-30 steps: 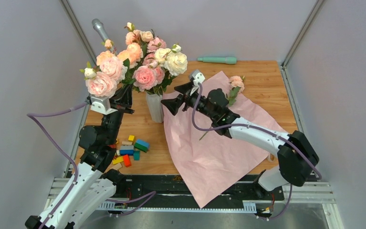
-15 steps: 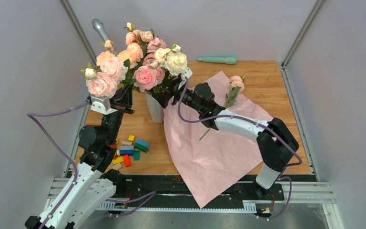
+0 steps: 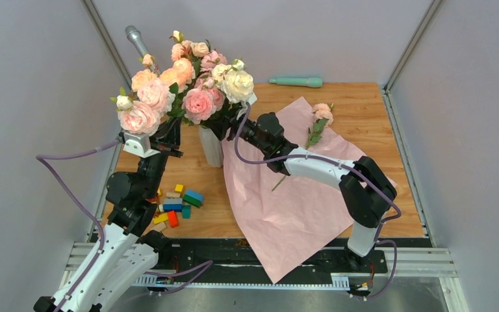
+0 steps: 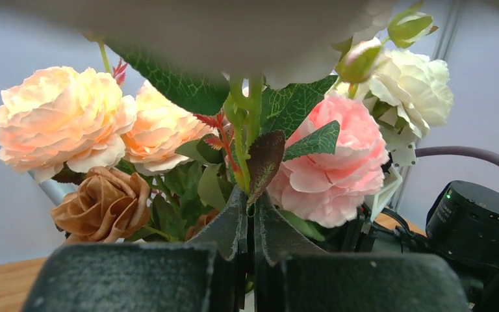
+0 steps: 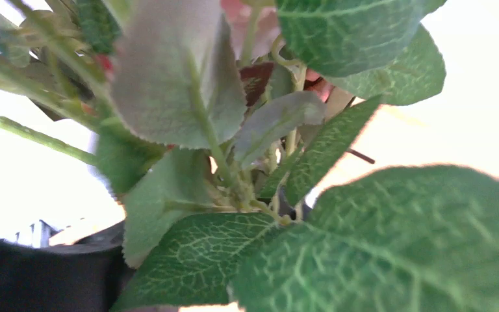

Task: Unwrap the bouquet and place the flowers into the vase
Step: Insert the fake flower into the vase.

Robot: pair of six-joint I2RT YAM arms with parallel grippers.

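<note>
Top view: left gripper [image 3: 167,127] is clenched on a bunch of pale pink flowers [image 3: 140,107], up left of the vase [image 3: 211,149]. The right gripper [image 3: 224,127] is nosed into the vase's blooms [image 3: 201,104], and I can't tell how its jaws stand. Left wrist: fingers [image 4: 230,227] pinch a green stem [image 4: 243,156]. Right wrist: only leaves [image 5: 390,240].

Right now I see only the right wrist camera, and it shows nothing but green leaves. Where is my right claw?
Observer: From above, the right claw is under the blooms, just beside the top of the white vase. Leaves hide its fingers.
Operator: Is the left claw free to help?
Observer: No. The left claw is shut on a green stem, held up to the left of the vase.
Operator: Are any flowers lying on the table?
Observer: Yes, one pink flower lies on the far part of the pink paper.
</note>
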